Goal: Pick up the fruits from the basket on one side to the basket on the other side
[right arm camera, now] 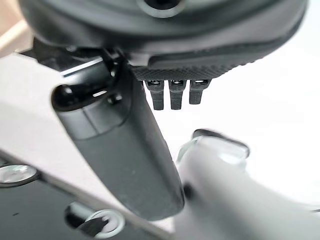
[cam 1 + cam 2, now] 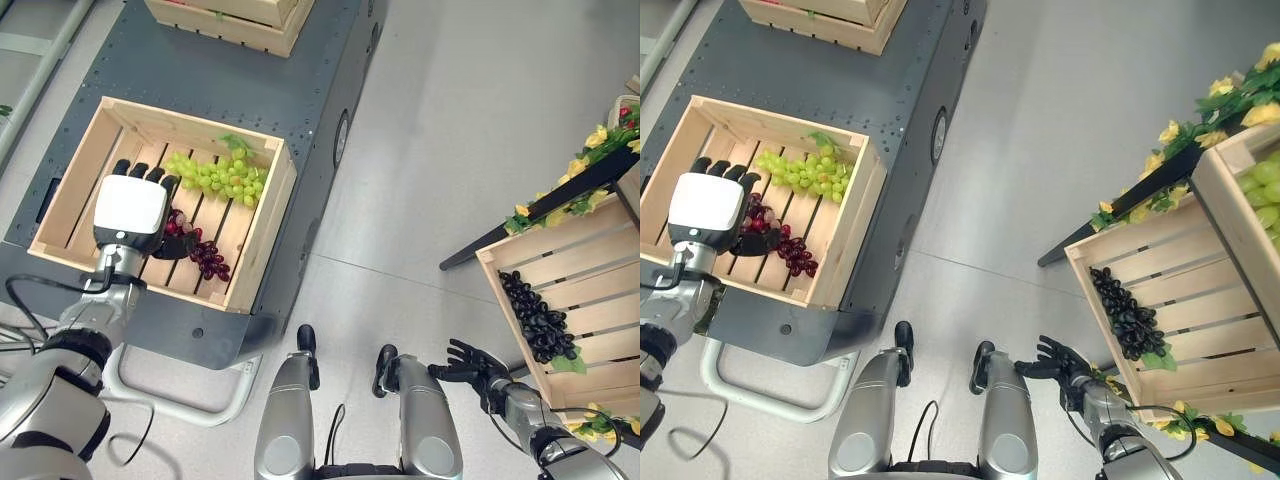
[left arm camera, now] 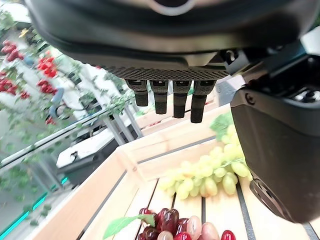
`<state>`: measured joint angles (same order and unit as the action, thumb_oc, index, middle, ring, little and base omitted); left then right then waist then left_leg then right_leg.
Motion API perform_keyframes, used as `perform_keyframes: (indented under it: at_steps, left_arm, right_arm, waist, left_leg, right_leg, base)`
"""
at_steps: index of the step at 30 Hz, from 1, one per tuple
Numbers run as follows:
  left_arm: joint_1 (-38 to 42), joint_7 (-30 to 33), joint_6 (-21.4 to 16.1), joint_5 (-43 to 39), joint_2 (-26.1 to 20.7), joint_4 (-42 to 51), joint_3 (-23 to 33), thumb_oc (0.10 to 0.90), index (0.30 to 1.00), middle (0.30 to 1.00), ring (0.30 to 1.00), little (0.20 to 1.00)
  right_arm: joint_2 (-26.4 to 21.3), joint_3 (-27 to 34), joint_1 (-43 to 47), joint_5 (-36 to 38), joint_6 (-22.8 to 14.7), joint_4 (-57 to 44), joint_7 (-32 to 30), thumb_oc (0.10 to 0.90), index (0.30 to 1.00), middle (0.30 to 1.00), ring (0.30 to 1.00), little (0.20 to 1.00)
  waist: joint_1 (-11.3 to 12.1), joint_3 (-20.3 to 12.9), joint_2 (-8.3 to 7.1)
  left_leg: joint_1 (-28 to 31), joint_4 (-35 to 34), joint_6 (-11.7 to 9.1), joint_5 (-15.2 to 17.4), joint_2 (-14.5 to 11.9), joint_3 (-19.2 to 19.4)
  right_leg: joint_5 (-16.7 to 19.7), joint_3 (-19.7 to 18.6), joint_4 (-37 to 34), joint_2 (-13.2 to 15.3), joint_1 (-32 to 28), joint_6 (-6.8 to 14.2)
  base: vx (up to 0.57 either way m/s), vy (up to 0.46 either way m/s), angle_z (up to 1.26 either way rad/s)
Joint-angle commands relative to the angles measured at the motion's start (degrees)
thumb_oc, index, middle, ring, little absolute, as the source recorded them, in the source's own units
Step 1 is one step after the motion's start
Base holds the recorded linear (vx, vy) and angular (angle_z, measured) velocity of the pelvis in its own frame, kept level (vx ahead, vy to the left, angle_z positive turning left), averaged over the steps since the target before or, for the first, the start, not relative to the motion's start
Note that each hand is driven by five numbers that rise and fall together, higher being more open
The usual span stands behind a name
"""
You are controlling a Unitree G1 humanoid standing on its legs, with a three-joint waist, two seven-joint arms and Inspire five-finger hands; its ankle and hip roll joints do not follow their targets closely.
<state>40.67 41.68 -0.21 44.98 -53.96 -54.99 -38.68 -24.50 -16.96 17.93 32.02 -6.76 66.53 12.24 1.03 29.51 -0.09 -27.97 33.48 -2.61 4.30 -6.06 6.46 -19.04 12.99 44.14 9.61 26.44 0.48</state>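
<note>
From your left eye view, the left hand (image 2: 133, 205) hung over the wooden crate (image 2: 262, 237) on the grey platform (image 2: 300, 80), fingers straight and apart, above the red grapes (image 2: 207, 257). The green grapes (image 2: 220, 177) lay near the crate's far right corner.

In your right eye view, the right hand (image 2: 1058, 362) hung low above the floor, fingers spread, holding nothing, near the slanted crate (image 2: 1160, 250) that held black grapes (image 2: 1128, 317).

Your left wrist view showed straight fingers (image 3: 172, 97) clear of the red grapes below them.

Your right wrist view showed that hand's fingers (image 1: 171, 94) relaxed and empty.
</note>
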Motion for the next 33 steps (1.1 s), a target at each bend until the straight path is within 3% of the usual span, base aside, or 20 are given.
perform_keyframes:
  at_steps: [1,10,14,26,33]
  left_arm:
    - [2.63,1.07,5.46,2.07,-7.91,3.00,4.55,0.800,0.900,0.900,0.900,0.900]
    - [7.32,-4.84,7.27,10.07,-13.50,4.97,-0.17,0.800,0.900,0.900,0.900,0.900]
    - [8.32,-9.83,7.87,12.32,-16.14,6.39,-1.13,0.800,0.900,0.900,0.900,0.900]
    - [12.12,-15.07,9.31,18.17,-19.40,9.55,-3.66,0.800,0.900,0.900,0.900,0.900]
    - [17.70,-16.45,5.96,23.47,-20.81,11.07,-7.10,0.800,0.900,0.900,0.900,0.900]
  right_arm:
    - [-2.97,0.31,-4.06,2.03,-1.99,-1.59,1.00,0.800,0.900,0.900,0.900,0.900]
    - [-5.03,0.66,-3.22,3.46,-3.07,-3.07,2.05,0.800,0.900,0.900,0.900,0.900]
    - [-5.39,1.17,-3.73,3.76,-3.35,-3.18,2.48,0.800,0.900,0.900,0.900,0.900]
    - [-5.11,0.13,-3.37,4.77,-4.03,-3.92,4.83,0.800,0.900,0.900,0.900,0.900]
    - [-4.94,0.39,-3.44,6.34,-4.79,-4.05,5.26,0.800,0.900,0.900,0.900,0.900]
  waist:
    - [-0.82,-0.70,0.63]
    - [0.06,0.28,-0.78]
    - [0.50,0.28,-1.05]
    - [1.93,0.28,-2.37]
    - [2.40,0.28,-3.57]
  left_leg:
    - [-2.03,4.38,3.09,7.08,2.72,3.55]
    - [-9.74,12.19,4.06,10.36,1.80,3.69]
    - [-10.46,12.43,4.13,10.81,1.92,3.38]
    - [-11.88,11.21,4.23,10.68,2.02,3.12]
    - [-14.59,13.13,4.88,11.63,1.68,2.53]
  right_leg:
    - [0.59,4.23,-2.53,-2.96,-3.36,-3.47]
    - [-1.37,4.76,6.35,-0.25,5.56,-2.70]
    - [-1.50,4.99,7.08,0.14,6.64,-2.25]
    - [-0.48,6.55,6.07,0.64,8.51,-1.72]
    - [-0.53,7.69,8.08,1.08,11.21,-1.69]
  base:
    - [-0.07,0.150,0.01]
    - [-0.03,0.078,0.05]
    - [0.01,0.032,0.05]
    - [0.01,0.012,0.07]
    - [0.02,0.031,0.09]
